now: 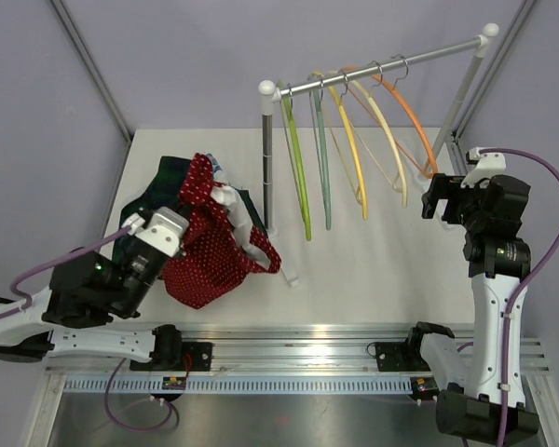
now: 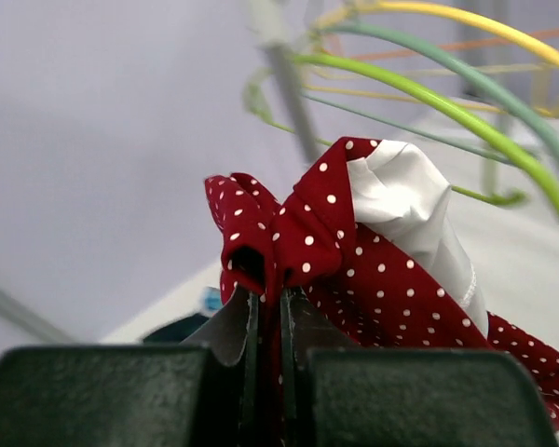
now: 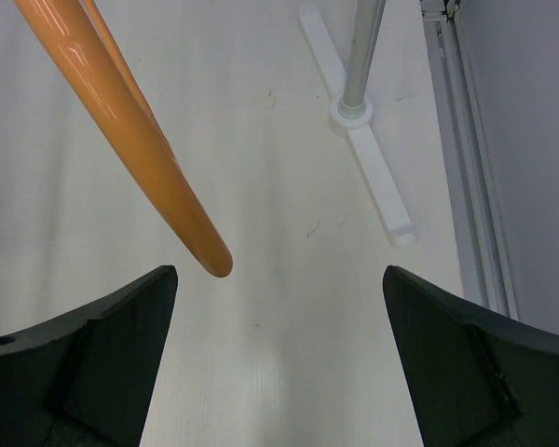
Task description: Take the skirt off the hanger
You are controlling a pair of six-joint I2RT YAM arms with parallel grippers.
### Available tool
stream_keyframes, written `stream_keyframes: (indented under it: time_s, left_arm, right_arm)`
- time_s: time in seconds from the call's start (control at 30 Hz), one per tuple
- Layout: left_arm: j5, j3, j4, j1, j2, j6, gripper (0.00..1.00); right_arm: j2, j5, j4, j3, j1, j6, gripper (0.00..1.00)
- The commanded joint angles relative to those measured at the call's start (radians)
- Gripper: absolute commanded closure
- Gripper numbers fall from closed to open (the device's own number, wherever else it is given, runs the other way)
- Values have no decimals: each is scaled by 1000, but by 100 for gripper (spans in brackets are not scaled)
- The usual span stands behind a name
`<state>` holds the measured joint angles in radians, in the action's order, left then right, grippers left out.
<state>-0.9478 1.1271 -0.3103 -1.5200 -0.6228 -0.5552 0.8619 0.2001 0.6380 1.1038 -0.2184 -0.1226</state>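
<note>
Top external:
- Left claw [image 1: 194,222] is at the left of the counter [image 1: 382,270], clamped on a bunch of the red white-dotted skirt [image 1: 210,261].
- The skirt sags from the claw onto the counter, left of the rack post [image 1: 267,158] and apart from every hanger on the rail.
- A dark green garment [image 1: 168,177] lies behind and partly under it.
- Five bare hangers on the rail: green [image 1: 298,172], grey-green [image 1: 322,168], yellow [image 1: 352,154], cream [image 1: 391,149], orange [image 1: 410,116].
- Right claw [image 1: 435,200] sits at the lower tip of the orange hanger.

Left wrist:
- Claw [image 2: 270,317] is narrow, its fingers nearly together with a red fold of the skirt [image 2: 354,251] pinched between them.
- White lining [image 2: 405,200] shows at the top of the bunch.
- Green hanger [image 2: 447,107] is blurred behind.

Right wrist:
- Claw [image 3: 279,279] is spread wide and holds nothing.
- The orange hanger's [image 3: 130,130] tip ends between the fingers, nearer the left one, touching neither.
- The rack's white foot [image 3: 373,177] rests on the counter [image 3: 261,372] beyond.
</note>
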Motion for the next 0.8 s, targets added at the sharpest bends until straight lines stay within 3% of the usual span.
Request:
stream_keyframes:
  time_s: [0.0, 0.07, 0.1, 0.2, 0.47, 0.57, 0.63, 0.67, 0.7, 0.77]
  left_arm:
    - [-215, 65, 357, 9, -15, -439, 100]
    - [-218, 79, 478, 12, 3, -555, 100]
    - [-220, 91, 622, 12, 9, -681, 100]
    - [-198, 132, 788, 14, 12, -828, 100]
    - [-183, 307, 855, 18, -172, -936, 100]
    - [-145, 344, 697, 108, -218, -780, 100]
    - [-76, 399, 379, 364, -294, -481, 100]
    - [51, 425, 244, 477, -329, -362, 100]
    - [113, 468, 38, 674, -366, -175, 100]
    - [276, 442, -22, 824, -437, -76, 100]
  right_arm:
    - [-8, -7, -66, -4, -10, 20, 0]
    - [-4, 4, -70, -9, -15, 23, 0]
    - [-1, 7, -72, -10, -16, 26, 1]
    - [3, 19, -72, -7, -18, 31, 0]
    - [5, 39, -67, -2, -27, 38, 1]
    - [-4, 50, -63, -4, -30, 41, 0]
    - [-9, 58, -58, -2, -30, 41, 1]
    - [-12, 59, -57, -1, -32, 41, 1]
    - [-17, 61, -57, 1, -32, 41, 0]
    - [-30, 65, -47, 7, -35, 41, 1]
